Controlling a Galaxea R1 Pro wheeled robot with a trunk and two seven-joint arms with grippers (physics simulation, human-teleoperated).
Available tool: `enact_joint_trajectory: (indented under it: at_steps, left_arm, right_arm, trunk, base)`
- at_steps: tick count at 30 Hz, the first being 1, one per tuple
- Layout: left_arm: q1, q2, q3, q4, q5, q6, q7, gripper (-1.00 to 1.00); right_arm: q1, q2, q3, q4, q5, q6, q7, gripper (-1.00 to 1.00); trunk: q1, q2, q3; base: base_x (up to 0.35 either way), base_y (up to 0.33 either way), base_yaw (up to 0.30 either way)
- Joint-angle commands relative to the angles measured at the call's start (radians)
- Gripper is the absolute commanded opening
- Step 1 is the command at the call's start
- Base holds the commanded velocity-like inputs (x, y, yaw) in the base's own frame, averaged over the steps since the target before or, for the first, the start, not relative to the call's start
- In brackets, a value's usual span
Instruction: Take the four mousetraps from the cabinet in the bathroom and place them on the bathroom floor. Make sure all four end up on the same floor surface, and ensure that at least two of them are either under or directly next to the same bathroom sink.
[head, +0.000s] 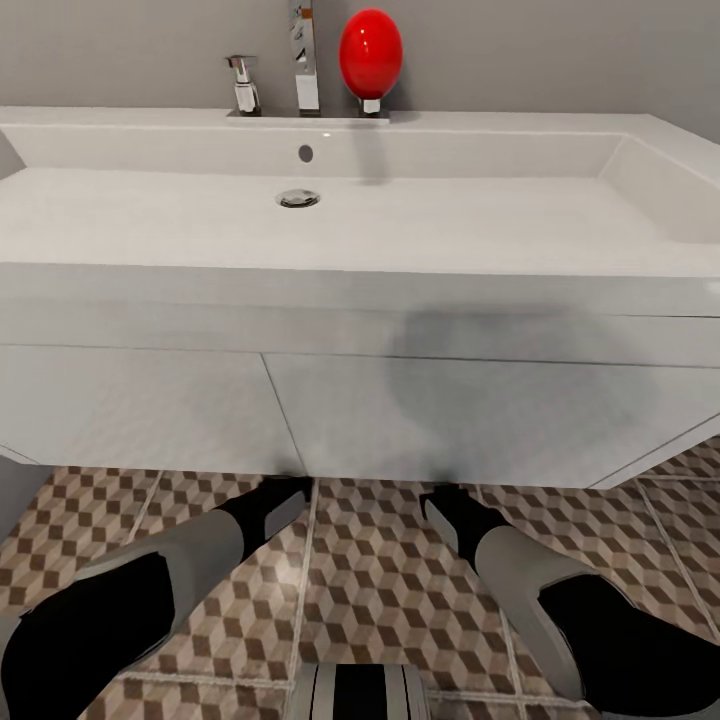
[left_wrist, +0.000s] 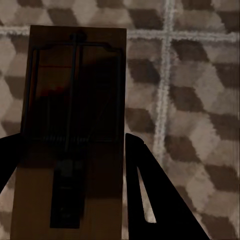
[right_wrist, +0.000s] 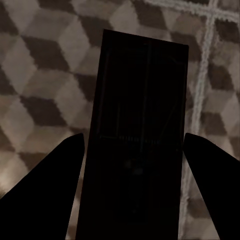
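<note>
My left claw (left_wrist: 75, 165) and right claw (right_wrist: 132, 165) each straddle a trap (left_wrist: 70, 130) (right_wrist: 135, 135); grip unclear. Releasing high risks bouncing from under the sink (head: 400, 420).

Two flat dark-brown mousetraps: one (left_wrist: 72, 135) and another (right_wrist: 137, 145), each over the cube-patterned floor (head: 400, 590).

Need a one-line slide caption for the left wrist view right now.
A brown mousetrap sits between the left gripper's dark fingers, above the cube-patterned bathroom floor.

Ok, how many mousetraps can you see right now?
2. One mousetrap lies between the left end effector's fingers, the other mousetrap between the right's, both over the tiled floor. Others may be hidden.
</note>
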Motion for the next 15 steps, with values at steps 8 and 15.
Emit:
enact_joint_trajectory:
  at_steps: [8, 15]
  left_arm:
    - [-0.005, 0.000, 0.000, -0.008, 0.006, -0.015, -0.007, -1.00]
    - [0.002, 0.010, -0.001, -0.043, 0.036, -0.034, 0.002, -1.00]
  right_arm:
    - [-0.006, 0.002, 0.005, -0.007, -0.007, -0.008, 0.014, -1.00]
    - [0.000, 0.000, 0.000, -0.020, -0.021, -0.024, 0.011, -1.00]
  trunk:
    - [0.000, 0.000, -0.001]
    - [0.000, 0.000, -0.001]
  base:
    - [0.000, 0.000, 0.000]
    - [0.000, 0.000, 0.000]
